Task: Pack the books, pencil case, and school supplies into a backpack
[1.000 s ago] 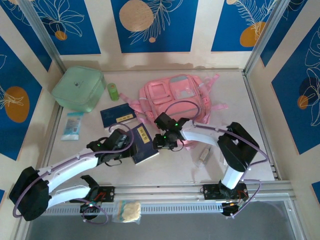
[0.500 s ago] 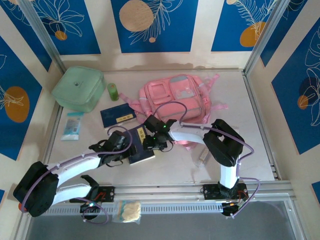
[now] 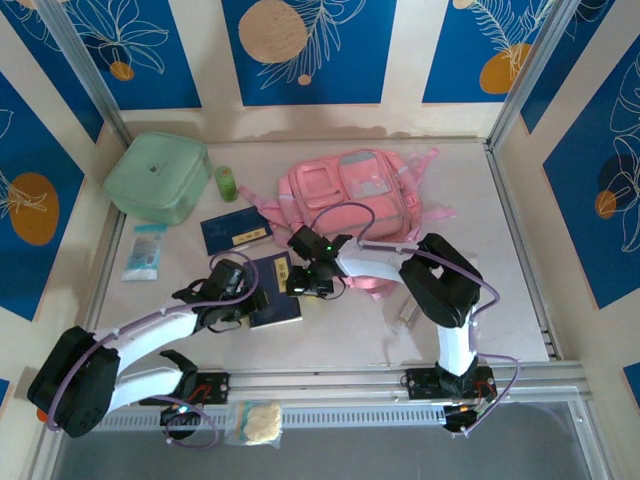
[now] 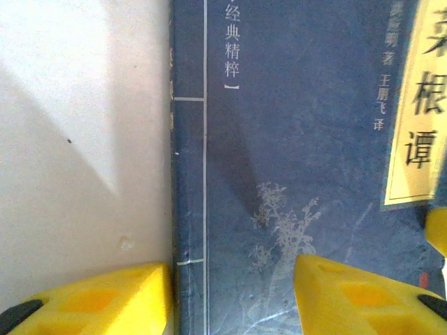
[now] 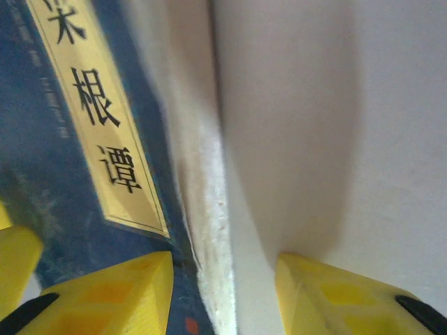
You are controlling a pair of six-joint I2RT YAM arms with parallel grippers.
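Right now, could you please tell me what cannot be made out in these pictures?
- Top view: the right arm covers the right edge of the near navy book, so any grip by the right jaws is unclear.
- Left wrist view: the book's label is cut off by the frame edge.
- Right wrist view: the page edge is blurred, too close.
- Top view: the clear piece is too small to identify.

Robot-lab test cell: aluminium rails (image 3: pixel 330 379) are bordering the near edge of the pale table (image 3: pixel 340 345) while printed blue-and-cream panels (image 3: pixel 310 50) are walling in its far and side edges.
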